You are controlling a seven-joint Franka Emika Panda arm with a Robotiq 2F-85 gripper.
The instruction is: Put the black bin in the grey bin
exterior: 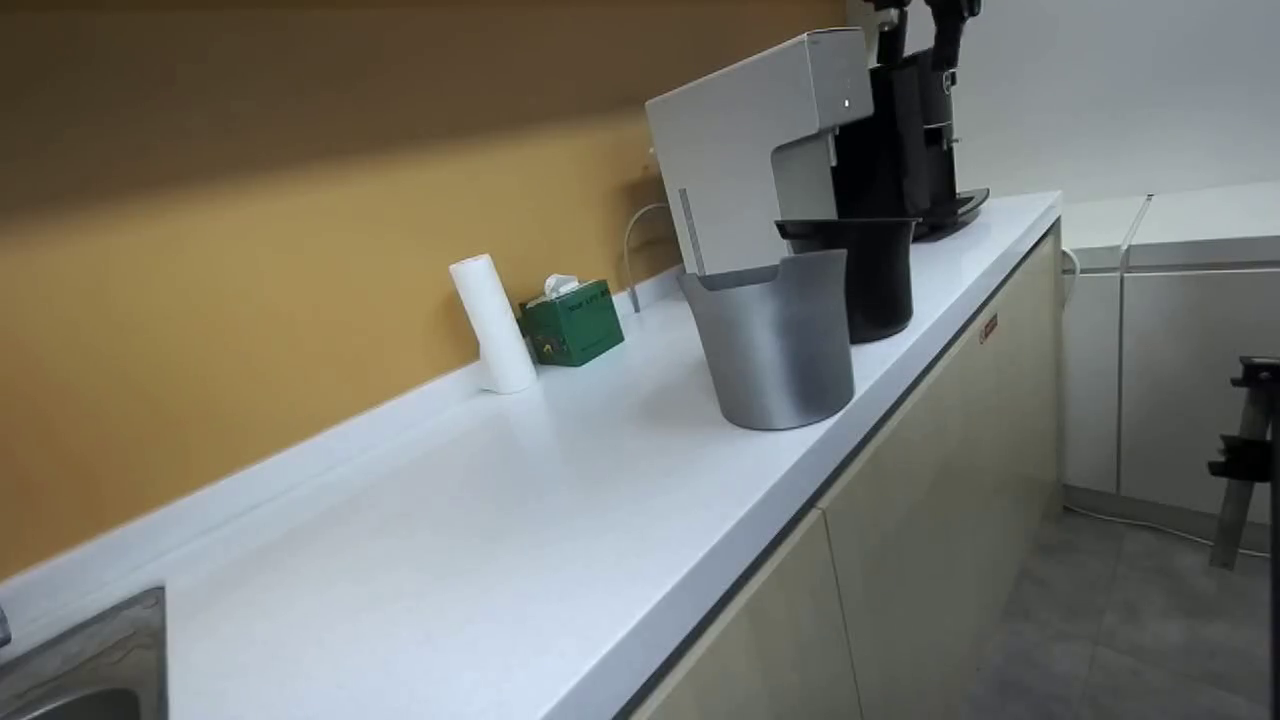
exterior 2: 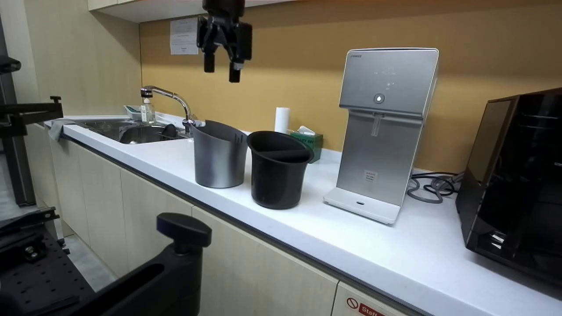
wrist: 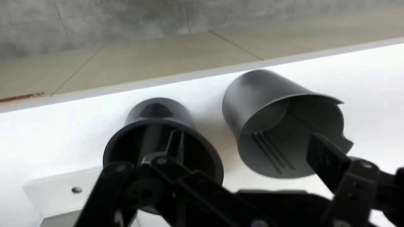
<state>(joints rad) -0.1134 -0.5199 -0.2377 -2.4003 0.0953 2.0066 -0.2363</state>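
The black bin [exterior: 882, 285] stands upright on the white counter, and it also shows in an exterior view [exterior 2: 277, 186] and in the wrist view [wrist: 154, 108]. The grey bin [exterior: 780, 345] stands upright close beside it, with a cut-out rim; it also shows in an exterior view [exterior 2: 219, 160] and in the wrist view [wrist: 252, 91]. My gripper [exterior 2: 222, 71] is open and empty, high above the bins, fingers pointing down. In the wrist view my gripper [wrist: 246, 145] has one finger across the black bin's mouth and the other across the grey bin's mouth.
A grey water dispenser [exterior 2: 377, 153] stands behind the black bin, with a black machine [exterior 2: 518, 188] beyond. A green tissue box [exterior: 572, 325] and a paper roll [exterior: 495, 325] stand by the wall. A sink [exterior 2: 131, 131] lies at the far end. The counter's front edge is near both bins.
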